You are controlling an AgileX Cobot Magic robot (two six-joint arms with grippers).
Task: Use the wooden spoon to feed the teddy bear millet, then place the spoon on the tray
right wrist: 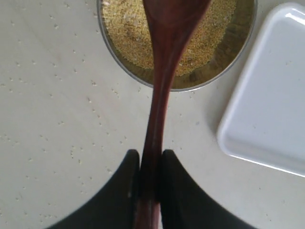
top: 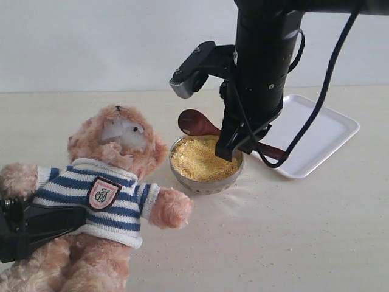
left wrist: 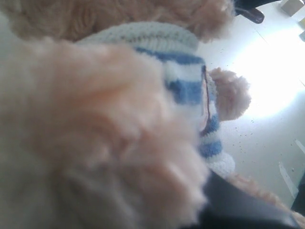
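Wooden spoon (right wrist: 159, 95): dark reddish-brown and glossy. You have its slim handle pinched between the two black fingers of the right gripper (right wrist: 149, 155). Its oval bowl sits at the far rim of the steel bowl (top: 206, 185) in the exterior view, and the handle runs back across the grain towards the tray side.

Steel bowl: small and round, holding a heap of fine yellow millet (top: 203, 159) close to the rim.

Tray (top: 316, 134): white and square with a low rim, just beside the steel bowl on the right. A strip of table (top: 292, 243) shows between them in the right wrist view.

Teddy bear (top: 112, 194): light-brown plush in a navy-and-white striped sweater with a shield badge. It is held up on the left by the left gripper, with one paw just beside the steel bowl.

Left gripper (top: 30, 225): black, pressed against the bear's side at the sweater hem. Fur fills its wrist view, but the jaws are clamped on the bear.

Obstructions: the right arm and its cable cover part of the tray's left edge and part of the spoon handle. Loose grains dot the table around the bowl.
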